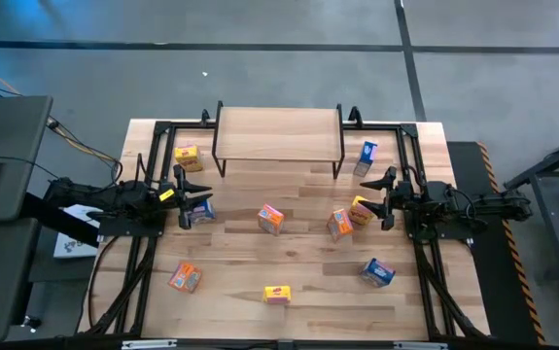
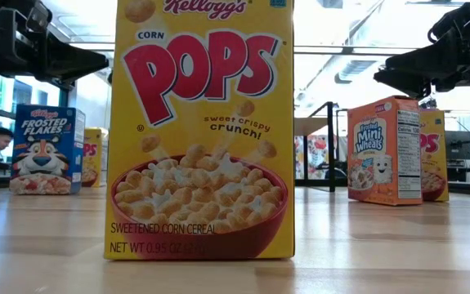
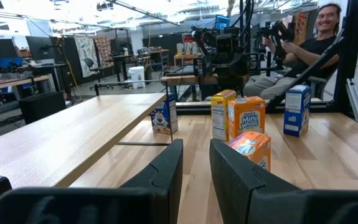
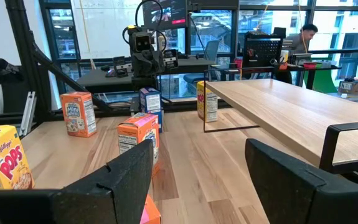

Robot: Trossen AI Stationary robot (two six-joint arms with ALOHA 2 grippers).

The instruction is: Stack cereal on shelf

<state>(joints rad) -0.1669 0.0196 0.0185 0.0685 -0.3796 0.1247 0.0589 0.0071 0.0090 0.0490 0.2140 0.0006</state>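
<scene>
Nine small cereal boxes scattered on a wooden table in front of an unloaded shelf (image 1: 277, 132).

High view: the light-wood shelf on black wire legs sits top centre. Yellow boxes lie upper left (image 1: 188, 156), bottom centre (image 1: 277, 294) and centre right (image 1: 361, 210). Blue boxes sit upper right (image 1: 367, 153), lower right (image 1: 378, 272) and centre left (image 1: 202, 208). Orange boxes rest centre (image 1: 271, 219), right of centre (image 1: 339, 224) and lower left (image 1: 185, 278).

The shelf (image 1: 277, 133) stands at the table's (image 1: 230, 282) far edge, its top bare. Nine cereal boxes (image 1: 271, 219) lie scattered across the table before and beside it.
</scene>
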